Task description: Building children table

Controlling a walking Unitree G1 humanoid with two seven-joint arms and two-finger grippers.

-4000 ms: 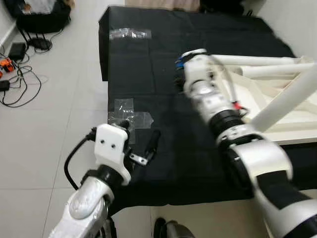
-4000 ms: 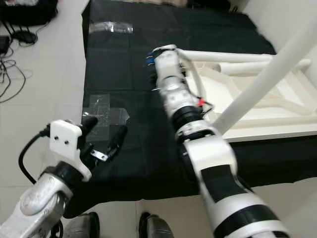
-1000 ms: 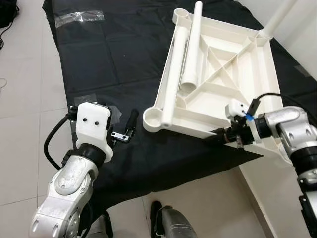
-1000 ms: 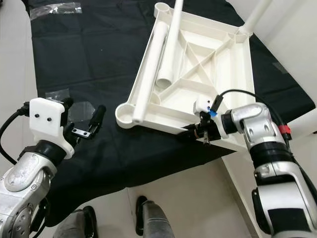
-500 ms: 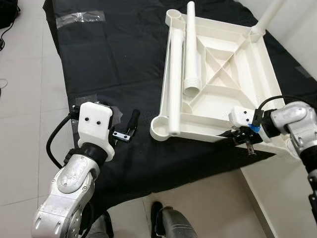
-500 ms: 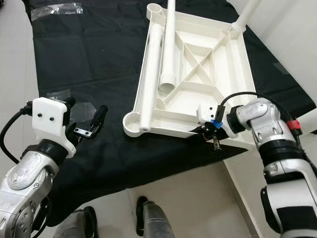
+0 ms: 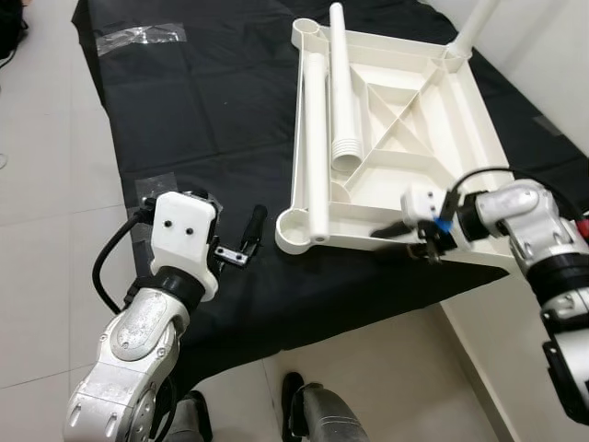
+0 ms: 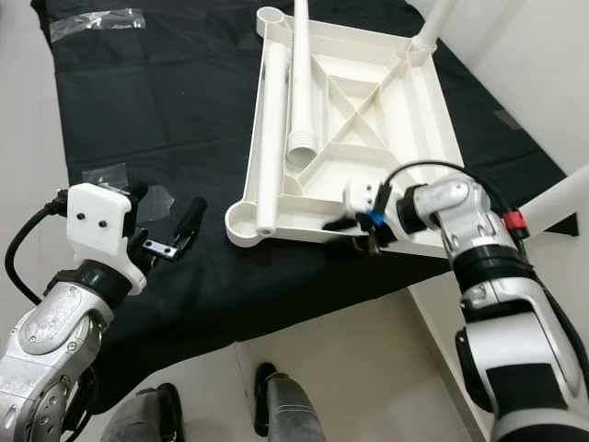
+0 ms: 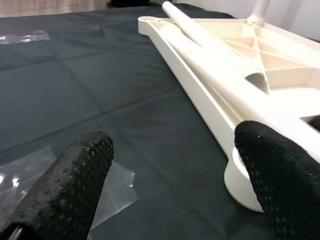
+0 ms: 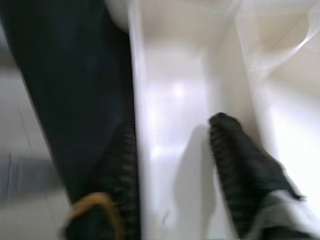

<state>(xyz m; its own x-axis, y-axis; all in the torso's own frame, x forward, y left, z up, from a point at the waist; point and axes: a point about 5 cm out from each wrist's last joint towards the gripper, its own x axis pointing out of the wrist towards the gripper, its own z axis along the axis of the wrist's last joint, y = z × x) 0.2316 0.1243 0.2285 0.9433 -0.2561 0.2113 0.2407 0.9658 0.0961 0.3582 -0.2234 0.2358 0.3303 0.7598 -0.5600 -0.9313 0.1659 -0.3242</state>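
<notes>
A white plastic table top [image 7: 419, 110] lies upside down on a black cloth [image 7: 202, 110]. Two loose white legs [image 7: 317, 138] rest side by side inside it along its left rim. One leg [image 7: 474, 28] stands fitted in the far right corner, and another [image 8: 561, 207] rises at the near right. My right gripper [image 7: 409, 238] is at the near rim with one finger outside and one finger [image 10: 235, 165] inside, open around the rim wall. My left gripper [image 7: 230, 230] hovers open over the cloth left of the top's near left corner socket [image 9: 245, 185], holding nothing.
Clear tape patches [image 7: 147, 189] stick to the cloth beside my left gripper, and another strip [image 7: 143, 34] lies at the far left. Pale floor tiles [image 7: 46, 230] run along the cloth's left and near sides. A person's feet stand at its near edge.
The table top has swung and slid to the left on the cloth, with my right gripper moving left along at its near rim. My left arm has hardly moved.
</notes>
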